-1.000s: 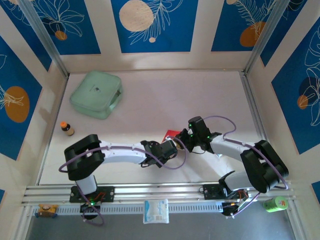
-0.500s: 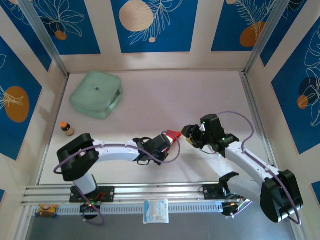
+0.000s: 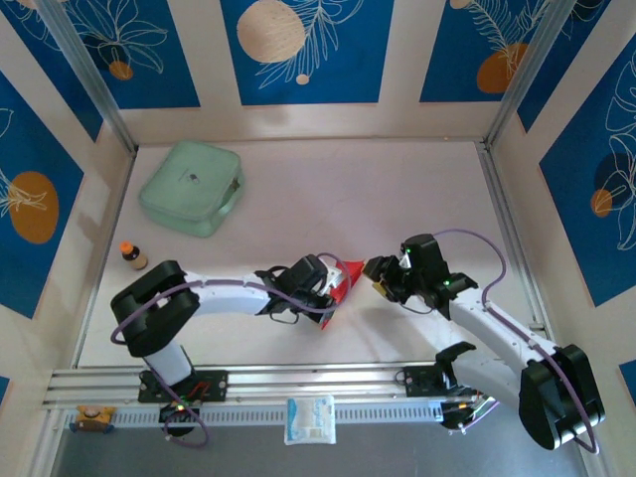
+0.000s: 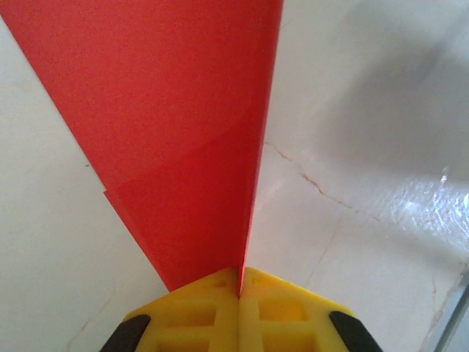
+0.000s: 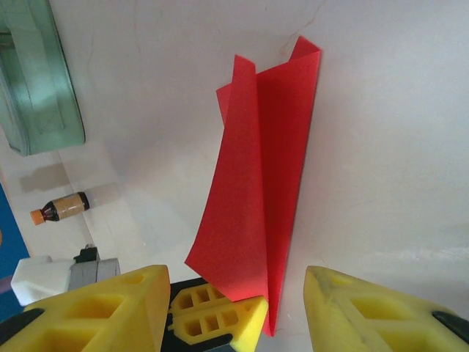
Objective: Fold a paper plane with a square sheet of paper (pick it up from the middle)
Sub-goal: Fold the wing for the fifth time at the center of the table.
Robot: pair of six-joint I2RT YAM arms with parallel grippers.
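Right hand (image 3: 376, 275) now off red paper (image 5: 256, 169)

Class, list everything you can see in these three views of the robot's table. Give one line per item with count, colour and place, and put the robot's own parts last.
folded red paper sheet: 1, bright red, middle of the table, pinched in the left arm's jaws
rounded square case: 1, mint green, far left of the table
small bottle: 1, brown with an orange cap, left edge of the table
white packet: 1, white, near rail between the arm bases
green container: 1, green, near right corner
small object: 1, yellow and blue, near left end of the rail
table: 1, off-white
wall panels: several, blue with leaf patterns, around the table
left arm: 1, white and black, yellow jaws shut on the paper
right arm: 1, white and black, yellow jaws open, not touching the paper
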